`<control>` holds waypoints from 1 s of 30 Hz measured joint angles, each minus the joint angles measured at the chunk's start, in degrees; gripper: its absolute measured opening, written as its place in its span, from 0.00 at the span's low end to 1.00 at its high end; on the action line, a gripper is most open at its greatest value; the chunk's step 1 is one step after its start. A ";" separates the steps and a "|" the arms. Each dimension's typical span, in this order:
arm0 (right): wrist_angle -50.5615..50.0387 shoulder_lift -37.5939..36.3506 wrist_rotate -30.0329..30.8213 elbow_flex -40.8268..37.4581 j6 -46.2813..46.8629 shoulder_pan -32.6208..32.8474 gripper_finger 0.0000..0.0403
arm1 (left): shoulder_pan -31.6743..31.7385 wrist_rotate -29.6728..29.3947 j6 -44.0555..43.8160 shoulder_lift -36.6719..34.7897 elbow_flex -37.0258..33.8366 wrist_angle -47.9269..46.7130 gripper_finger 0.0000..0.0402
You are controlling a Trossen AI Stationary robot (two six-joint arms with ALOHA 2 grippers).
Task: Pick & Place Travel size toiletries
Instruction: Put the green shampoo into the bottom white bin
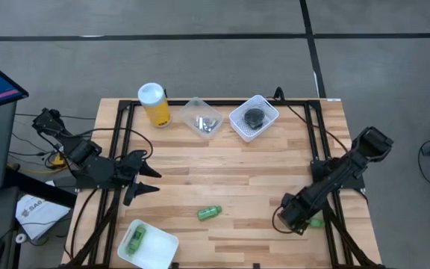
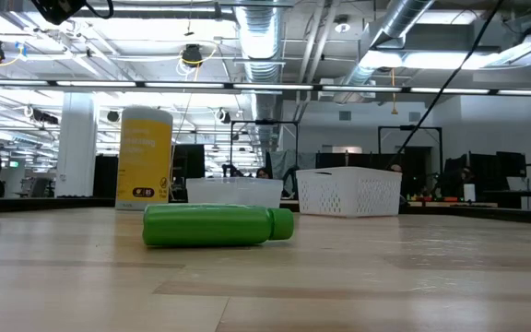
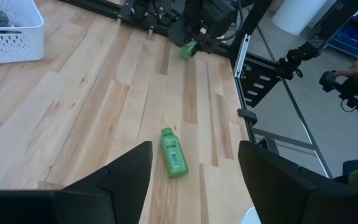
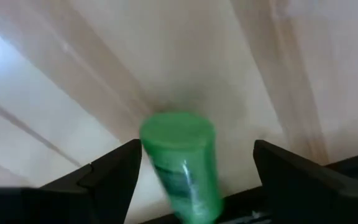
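Pretty even overhead light, ceiling strips glaring in the low view; the green bottle (image 4: 182, 165) up close looks motion-blurred, maybe just unfocused.

Green bottle (image 4: 182, 163) blurred, base cut off

Grey floor (image 1: 215, 60) (dark seams), exposed ceiling ducts (image 2: 275, 37), strip lights (image 2: 247, 88), white pillar (image 2: 76, 143).

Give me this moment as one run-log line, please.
right gripper: open, astride green bottle at table edge | left gripper: open, waiting left | second bottle: lying mid-table | third bottle: in white tub
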 joint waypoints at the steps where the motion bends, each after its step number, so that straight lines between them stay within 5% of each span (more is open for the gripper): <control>1: 0.04 0.04 -0.02 0.00 -0.03 -0.08 0.75 | 0.00 0.00 0.00 0.01 0.00 -0.09 0.59; 15: 2.65 -0.07 0.67 -0.66 2.60 1.18 0.68 | 0.00 0.02 0.02 0.01 0.00 -0.41 0.59; 30: 9.01 -0.04 1.00 -2.07 5.82 -0.50 0.33 | 0.00 0.04 0.04 0.01 0.00 -0.65 0.59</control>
